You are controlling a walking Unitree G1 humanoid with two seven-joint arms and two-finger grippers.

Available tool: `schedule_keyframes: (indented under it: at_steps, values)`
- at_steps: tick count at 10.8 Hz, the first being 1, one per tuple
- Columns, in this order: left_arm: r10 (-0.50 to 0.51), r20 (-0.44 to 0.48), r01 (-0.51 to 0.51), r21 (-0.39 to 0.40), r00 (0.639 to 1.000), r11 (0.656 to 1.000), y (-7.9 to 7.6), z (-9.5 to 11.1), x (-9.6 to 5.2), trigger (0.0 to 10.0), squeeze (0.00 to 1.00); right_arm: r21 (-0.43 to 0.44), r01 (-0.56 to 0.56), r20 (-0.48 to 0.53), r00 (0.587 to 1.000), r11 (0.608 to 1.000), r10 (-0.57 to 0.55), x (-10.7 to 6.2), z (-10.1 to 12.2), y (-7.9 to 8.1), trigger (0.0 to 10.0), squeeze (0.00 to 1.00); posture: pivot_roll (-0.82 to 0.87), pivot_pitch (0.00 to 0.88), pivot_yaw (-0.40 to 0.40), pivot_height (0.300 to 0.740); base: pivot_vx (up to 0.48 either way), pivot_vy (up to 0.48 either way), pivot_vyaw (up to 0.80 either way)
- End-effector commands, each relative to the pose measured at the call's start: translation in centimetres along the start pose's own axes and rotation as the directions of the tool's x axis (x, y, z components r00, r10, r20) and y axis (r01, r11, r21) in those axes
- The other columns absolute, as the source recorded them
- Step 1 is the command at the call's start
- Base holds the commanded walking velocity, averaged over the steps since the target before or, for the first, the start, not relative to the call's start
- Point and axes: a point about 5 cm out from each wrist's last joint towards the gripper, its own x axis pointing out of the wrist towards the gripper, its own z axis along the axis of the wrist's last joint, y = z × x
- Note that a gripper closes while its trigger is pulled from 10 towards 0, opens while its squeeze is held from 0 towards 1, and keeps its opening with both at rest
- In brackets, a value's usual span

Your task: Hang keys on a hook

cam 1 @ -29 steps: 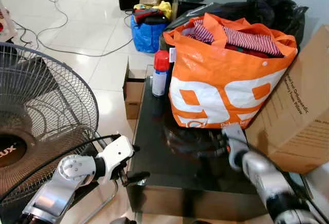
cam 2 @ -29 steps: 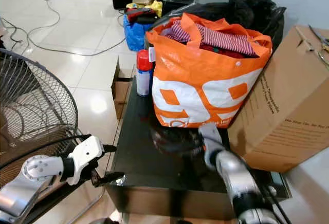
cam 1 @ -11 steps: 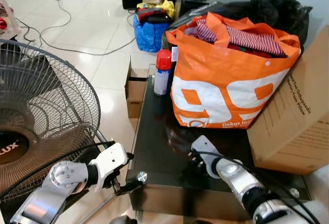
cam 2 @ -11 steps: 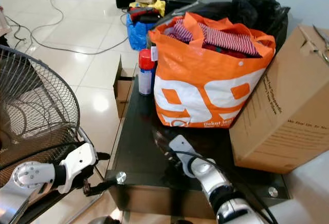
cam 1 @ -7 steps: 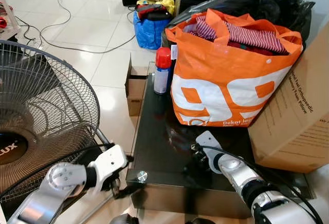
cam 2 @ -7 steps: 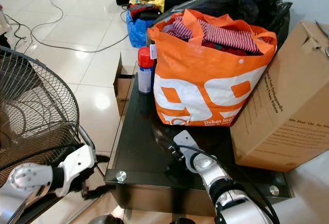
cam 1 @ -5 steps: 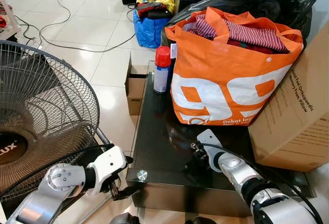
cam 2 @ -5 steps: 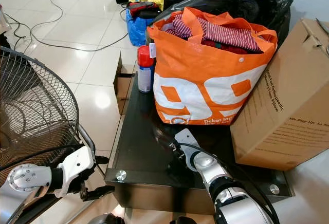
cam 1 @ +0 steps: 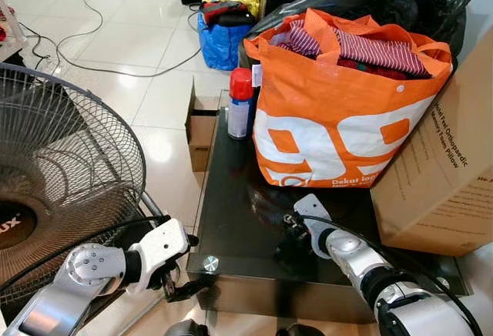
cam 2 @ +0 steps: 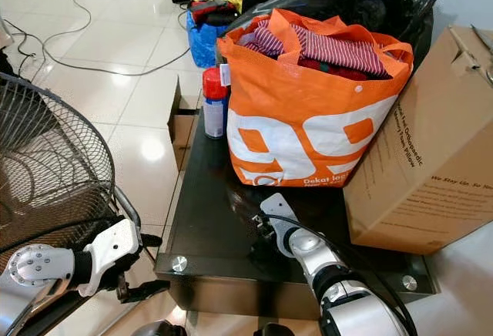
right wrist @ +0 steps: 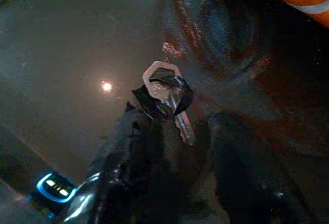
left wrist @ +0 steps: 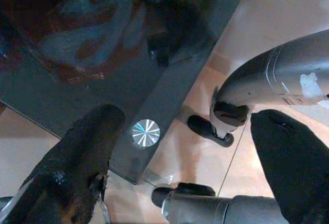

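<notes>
Keys (right wrist: 167,98) pinched in right hand (cam 1: 295,232), closed on them low over dark glass bench (cam 1: 231,213) at lower centre of frame. Left hand (left wrist: 180,147) spread open, empty, off bench corner. Best lifted straight, grip kept firm; no hook seen.

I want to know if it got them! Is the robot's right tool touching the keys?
Touching. In the right wrist view, the keys sit against one black finger of the right tool, above the dark glass table; the silver blade lies in the gap between the two fingertips.
</notes>
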Motion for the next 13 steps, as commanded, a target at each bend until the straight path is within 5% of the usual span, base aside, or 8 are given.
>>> schedule_keyframes:
  at_steps: [1,2,10,13]
  values:
    - [0.002,0.003,-0.002,0.01,1.0,1.0,0.0,0.2,-0.2,10.0,0.63,-0.016,-0.051,-0.094,0.994,0.999,0.049,-0.2,-2.1,0.8,1.0,0.0,0.05,0.112,-0.023,0.732,0.0,0.0,0.0]
    - [0.0,0.004,0.0,0.008,1.0,1.0,-0.1,0.2,-0.2,10.0,0.64,-0.016,-0.08,-0.12,0.99,0.997,0.077,-0.3,-2.6,0.8,0.0,0.0,0.05,0.111,-0.024,0.732,0.0,0.0,0.0]
    - [0.0,0.018,-0.001,0.013,1.0,1.0,0.1,0.9,-0.2,10.0,0.64,0.011,-0.177,-0.173,0.969,0.984,0.176,-0.6,-3.6,1.2,0.0,0.0,0.04,0.095,-0.03,0.732,0.0,0.0,0.0]
    - [0.03,0.056,-0.03,-0.001,0.998,1.0,0.3,1.4,-0.1,10.0,0.63,0.073,-0.162,-0.074,0.983,0.984,0.167,-0.9,-3.1,0.4,0.0,0.0,0.03,0.06,-0.041,0.732,0.0,0.0,0.0]
